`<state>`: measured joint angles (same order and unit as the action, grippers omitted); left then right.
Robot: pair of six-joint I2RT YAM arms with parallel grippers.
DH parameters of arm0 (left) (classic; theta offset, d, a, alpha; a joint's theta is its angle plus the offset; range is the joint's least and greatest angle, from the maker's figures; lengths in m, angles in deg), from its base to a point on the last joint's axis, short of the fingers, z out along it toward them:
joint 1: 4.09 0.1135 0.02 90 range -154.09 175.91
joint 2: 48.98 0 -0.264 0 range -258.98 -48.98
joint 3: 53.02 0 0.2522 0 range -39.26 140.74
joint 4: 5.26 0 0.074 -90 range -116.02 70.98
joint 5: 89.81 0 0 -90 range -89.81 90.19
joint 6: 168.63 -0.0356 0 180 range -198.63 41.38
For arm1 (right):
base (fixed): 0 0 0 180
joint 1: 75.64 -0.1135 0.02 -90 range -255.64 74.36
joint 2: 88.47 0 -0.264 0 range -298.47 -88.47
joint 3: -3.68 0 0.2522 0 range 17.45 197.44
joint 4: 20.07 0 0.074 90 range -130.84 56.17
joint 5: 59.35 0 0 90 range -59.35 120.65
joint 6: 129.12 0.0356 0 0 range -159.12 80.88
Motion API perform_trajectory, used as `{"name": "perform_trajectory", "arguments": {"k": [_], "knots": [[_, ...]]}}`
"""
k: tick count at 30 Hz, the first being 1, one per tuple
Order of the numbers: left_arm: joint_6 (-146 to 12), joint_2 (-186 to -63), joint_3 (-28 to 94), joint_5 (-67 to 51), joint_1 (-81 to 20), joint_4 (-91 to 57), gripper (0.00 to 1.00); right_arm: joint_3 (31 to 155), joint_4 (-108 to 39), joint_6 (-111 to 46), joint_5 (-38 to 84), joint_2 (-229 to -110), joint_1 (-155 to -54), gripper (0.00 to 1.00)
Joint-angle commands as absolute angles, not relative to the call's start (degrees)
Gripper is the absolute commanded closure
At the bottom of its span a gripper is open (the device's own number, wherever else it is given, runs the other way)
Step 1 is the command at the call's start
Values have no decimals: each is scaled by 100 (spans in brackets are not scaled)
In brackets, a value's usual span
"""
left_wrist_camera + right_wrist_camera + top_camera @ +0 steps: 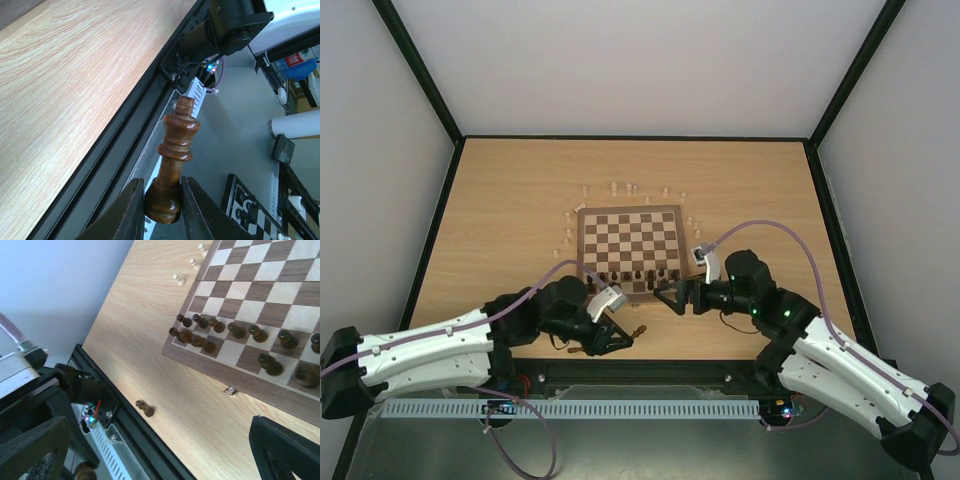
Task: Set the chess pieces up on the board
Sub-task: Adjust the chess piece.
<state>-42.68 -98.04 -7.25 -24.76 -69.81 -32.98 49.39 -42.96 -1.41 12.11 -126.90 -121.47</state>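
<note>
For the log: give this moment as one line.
left pincer: shut on dark piece | right pincer: open, empty, by board | board: dark pieces on near rows | pale pieces: off board

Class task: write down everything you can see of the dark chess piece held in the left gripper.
The dark chess piece is glossy brown turned wood, with a round base, slim waist, ringed collar, flared crown and a small knob on top. It looks whole. The left gripper pinches its base between two fingers, so it juts out from them, leaning slightly. It hangs in the air beside the table's black edge and touches nothing else.
</note>
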Motion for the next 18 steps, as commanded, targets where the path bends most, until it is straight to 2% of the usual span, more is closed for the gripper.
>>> {"name": "perform_trajectory", "arguments": {"k": [1, 3, 13, 18], "knots": [[-4357, -9780, -757, -2815, -6862, -2999, 78, 5010, -4508, -501, 1074, -12717, -12013, 1], [-4356, -9735, -795, -2880, -6836, -2968, 78, 5048, -4530, -559, 917, -12720, -12009, 0], [-4296, -9336, -1067, -3261, -6793, -2833, 77, 5143, -4336, -716, -973, -13032, -12004, 10], [-4330, -9436, -1121, -3454, -6773, -2807, 77, 5020, -4047, -631, -2098, -13091, -12011, 23]]}}
